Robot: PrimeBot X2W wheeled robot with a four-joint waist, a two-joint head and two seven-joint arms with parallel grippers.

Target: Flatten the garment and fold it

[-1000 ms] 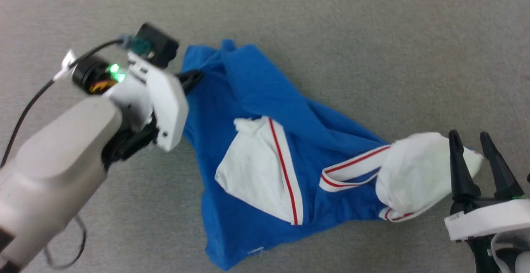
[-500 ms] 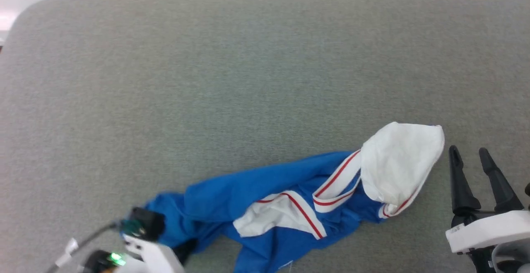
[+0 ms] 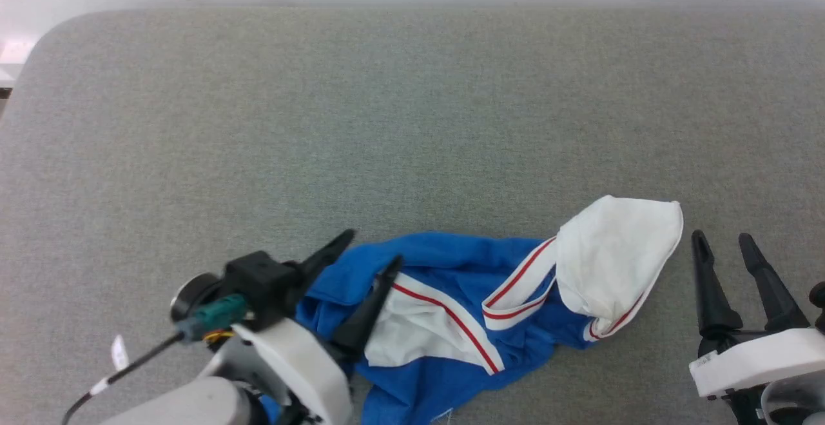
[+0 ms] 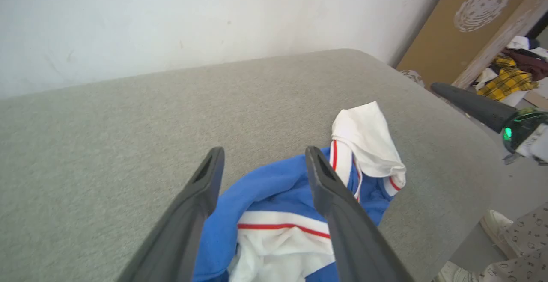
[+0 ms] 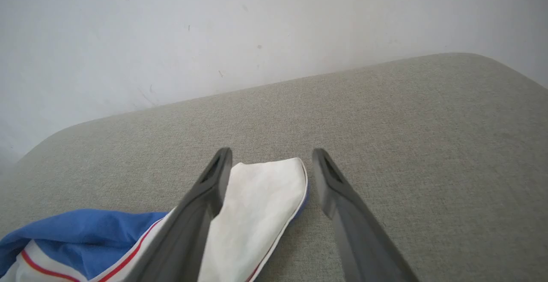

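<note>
A: Change since half a second ago, head view?

B: Yes. The left gripper [image 3: 375, 246] has come up from the bottom edge. Its two dark fingers now stand spread wide over the left end of the crumpled royal-blue jersey T-shirt [image 3: 445, 254], holding nothing. That end was drawn out toward the gripper before and is now bunched. The shirt lies near the front of the grey fabric-covered tabletop [image 3: 412, 122], with its white sleeve [image 3: 612, 257] at the right. The right gripper [image 3: 720, 237] stands just beside that sleeve, apart from it, fingers parted and empty.

A: Left wrist view?

B: Fingers wide, with blue cloth and red-striped white trim between and below them. Beyond the tabletop's corner are a brown board [image 4: 471, 12], a heap of clothes [image 4: 511, 78] and a person's pale shoe [image 4: 493, 225].

A: Right wrist view?

B: Fingers apart. The sleeve's tip shows between them, but I cannot tell whether they touch it.
</note>
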